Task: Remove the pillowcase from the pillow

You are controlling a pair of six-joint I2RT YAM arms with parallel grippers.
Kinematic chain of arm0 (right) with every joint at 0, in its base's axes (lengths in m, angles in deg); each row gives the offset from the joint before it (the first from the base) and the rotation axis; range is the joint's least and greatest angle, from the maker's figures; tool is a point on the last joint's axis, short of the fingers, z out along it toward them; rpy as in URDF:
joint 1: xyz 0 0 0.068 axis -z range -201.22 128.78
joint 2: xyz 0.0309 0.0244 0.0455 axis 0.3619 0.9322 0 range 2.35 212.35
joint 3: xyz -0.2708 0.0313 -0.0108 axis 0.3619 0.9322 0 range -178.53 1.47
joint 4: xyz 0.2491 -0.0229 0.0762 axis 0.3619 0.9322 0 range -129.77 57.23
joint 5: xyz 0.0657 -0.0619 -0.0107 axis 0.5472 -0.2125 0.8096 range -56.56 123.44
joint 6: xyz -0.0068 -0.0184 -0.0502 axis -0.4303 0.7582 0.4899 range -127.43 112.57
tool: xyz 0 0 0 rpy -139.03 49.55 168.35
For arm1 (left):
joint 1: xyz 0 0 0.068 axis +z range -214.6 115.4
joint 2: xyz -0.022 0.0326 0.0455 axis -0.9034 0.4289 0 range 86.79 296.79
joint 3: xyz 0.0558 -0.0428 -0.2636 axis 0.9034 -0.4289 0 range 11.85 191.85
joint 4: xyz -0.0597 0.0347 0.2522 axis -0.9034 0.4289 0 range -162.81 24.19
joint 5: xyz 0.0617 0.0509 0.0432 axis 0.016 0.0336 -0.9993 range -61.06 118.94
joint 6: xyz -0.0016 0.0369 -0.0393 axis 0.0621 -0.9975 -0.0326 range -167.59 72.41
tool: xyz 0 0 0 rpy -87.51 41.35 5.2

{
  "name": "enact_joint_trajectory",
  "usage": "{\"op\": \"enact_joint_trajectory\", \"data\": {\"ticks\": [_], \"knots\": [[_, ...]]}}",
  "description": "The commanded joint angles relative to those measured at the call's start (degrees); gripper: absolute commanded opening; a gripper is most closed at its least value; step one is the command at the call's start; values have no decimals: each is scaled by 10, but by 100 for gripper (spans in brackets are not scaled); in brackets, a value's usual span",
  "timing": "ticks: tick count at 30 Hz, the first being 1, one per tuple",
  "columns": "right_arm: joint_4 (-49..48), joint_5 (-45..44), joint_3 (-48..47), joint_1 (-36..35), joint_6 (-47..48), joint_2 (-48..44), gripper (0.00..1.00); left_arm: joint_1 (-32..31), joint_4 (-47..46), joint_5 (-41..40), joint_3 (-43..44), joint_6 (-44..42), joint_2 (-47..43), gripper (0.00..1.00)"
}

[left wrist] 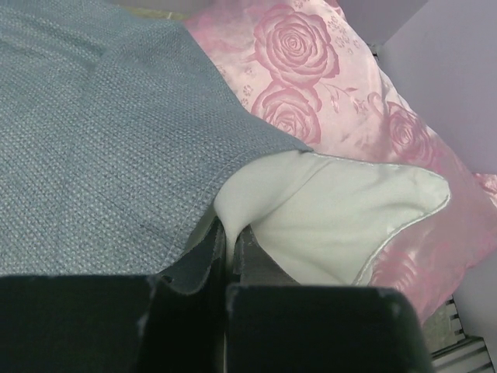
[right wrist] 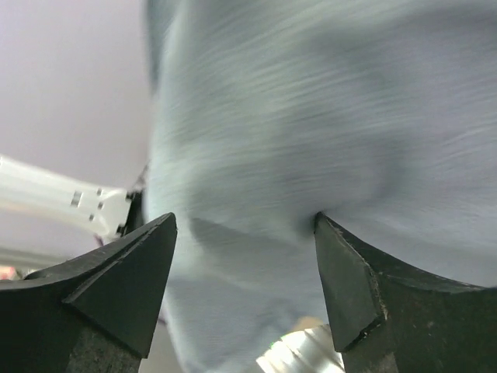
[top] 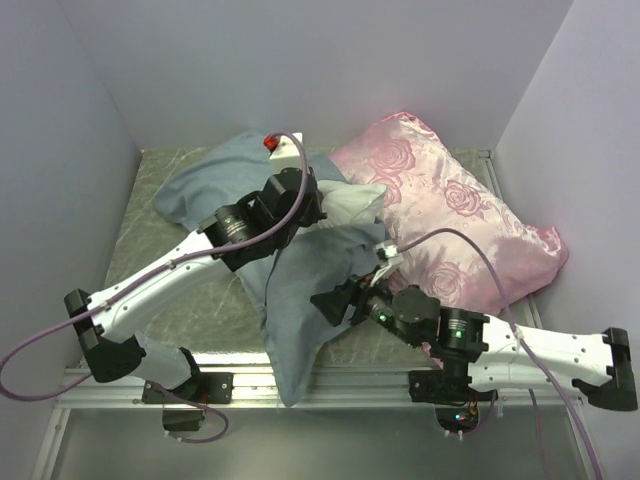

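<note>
Tabletop (top: pixel 155 225) mostly beneath grey-blue pillowcase (top: pixel 300 290), white pillow (left wrist: pixel 334 217) largely inside it

The pillowcase (top: pixel 300 300) is plain grey-blue with a fine woven grain, lower centre of the top view. The pillow (left wrist: pixel 334 210) is plain white. The cushion (top: pixel 460 210), upper right, is glossy pink — patterned all over with deeper pink roses.

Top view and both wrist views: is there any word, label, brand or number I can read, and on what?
No readable text in any view.
pillowcase: plain grey-blue weave, no print.
pillow: plain white, no tag showing.
pink cushion: rose pattern only, no words.
left arm and right arm: no legible markings.
The right wrist view is too blurred to read anything.
</note>
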Motion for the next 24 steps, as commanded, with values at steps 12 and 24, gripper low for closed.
{"op": "enact_joint_trajectory", "data": {"ticks": [12,24], "knots": [[-1,-90,-52,-116,-58,136,20,28,-86,28,156,-30,63,0],[-15,-135,-31,-254,-110,227,5,81,-65,58,256,-48,103,0]]}}
